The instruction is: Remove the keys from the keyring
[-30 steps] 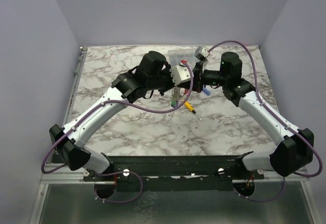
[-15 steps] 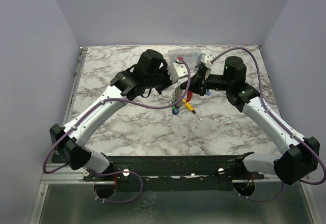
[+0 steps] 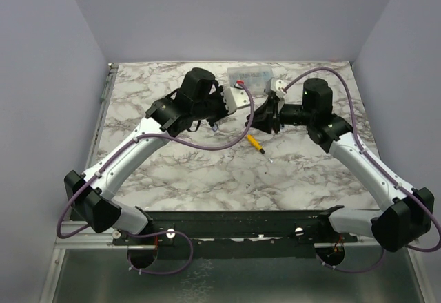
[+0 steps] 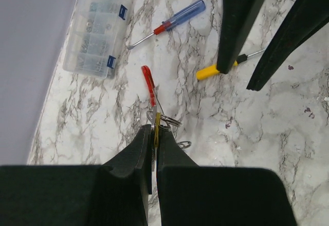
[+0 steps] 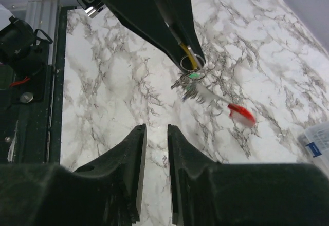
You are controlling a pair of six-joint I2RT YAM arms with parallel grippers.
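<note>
My left gripper is shut on the yellow head of a key and holds the bunch above the table. The keyring sticks out past the fingertips, with its red strap pointing away. In the right wrist view the yellow key, a green key, the ring and the blurred red strap hang from the left fingers. My right gripper is slightly open and empty, a short way in front of the bunch. In the top view both grippers meet mid-table and hide the keys.
A clear plastic parts box stands near the back wall. A red-and-blue-handled screwdriver lies beside it. A yellow-handled screwdriver lies under the right fingers and shows in the top view.
The left gripper has barely moved, but the key bunch no longer hangs low in the top view. The right gripper has let go of the bunch and backed off.
</note>
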